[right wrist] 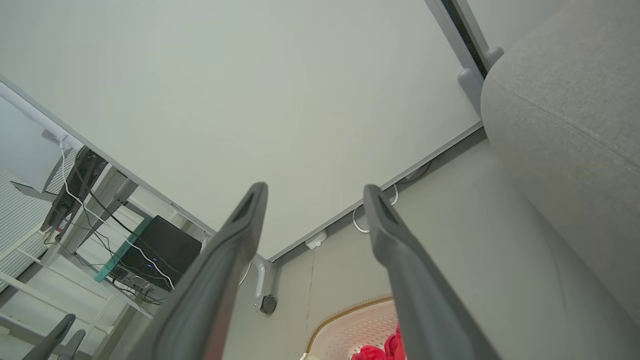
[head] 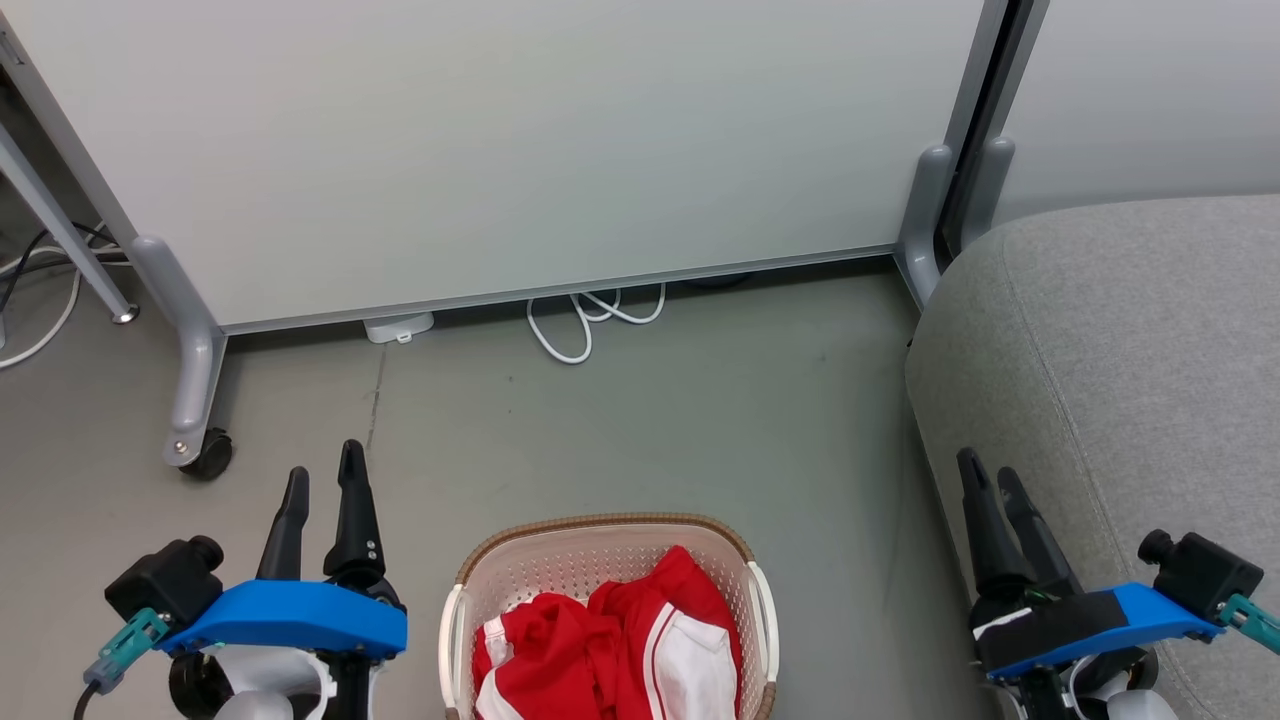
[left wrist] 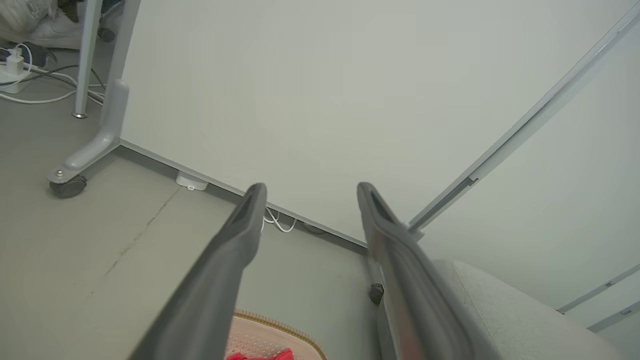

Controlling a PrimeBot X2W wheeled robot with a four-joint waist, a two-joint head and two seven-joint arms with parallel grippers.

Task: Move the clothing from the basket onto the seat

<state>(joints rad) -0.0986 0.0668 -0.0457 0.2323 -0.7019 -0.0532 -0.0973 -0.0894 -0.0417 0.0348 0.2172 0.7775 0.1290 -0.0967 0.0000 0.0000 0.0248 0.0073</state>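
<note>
The red-and-white clothing point(head: 610, 640) lies heaped inside the cream laundry basket point(head: 600, 523), which stands on the grey floor point(head: 700, 400) at six o'clock in the head view, with the grey sofa seat point(head: 1130, 350) at three o'clock, apart from it. The left claw point(head: 324, 458) at eight o'clock and the right claw point(head: 986, 464) at four o'clock each hang fully open, holding nothing

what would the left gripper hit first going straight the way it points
The left gripper would probably meet the white partition panel well above its bottom edge; depth is unclear.
</note>
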